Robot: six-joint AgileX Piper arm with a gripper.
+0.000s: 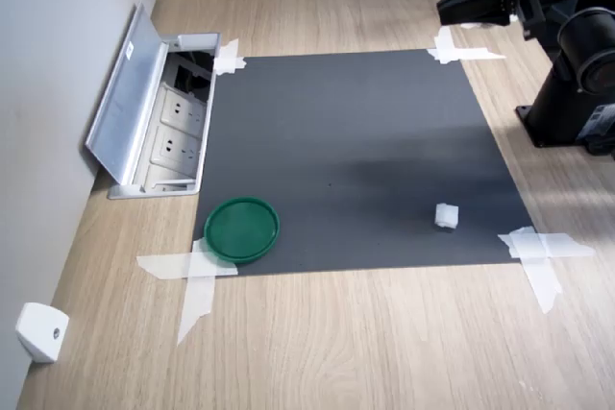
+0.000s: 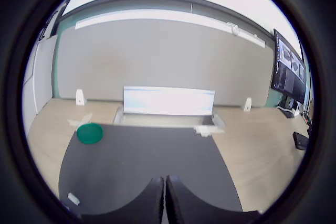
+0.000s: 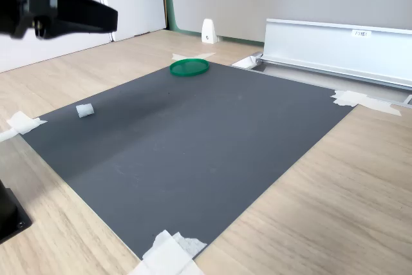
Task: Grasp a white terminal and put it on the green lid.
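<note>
You see a dark grey mat (image 1: pixel 356 156) lying flat on the wooden table (image 1: pixel 384 343), below the pincer and in front of it. White tape strips (image 1: pixel 197 280) hold the mat's corners to the wood. Beyond the far edge of the mat from the pincer, a floor socket box (image 1: pixel 173 132) is sunk in the table with its metal cover (image 3: pixel 338 43) standing open against the grey wall (image 2: pixel 157 56). Two small white brackets (image 2: pixel 80 97) stand at the foot of that wall, one on each side of the box. In the wrist view, a dark monitor (image 2: pixel 289 66) hangs at the picture's edge, far from the pincer.
</note>
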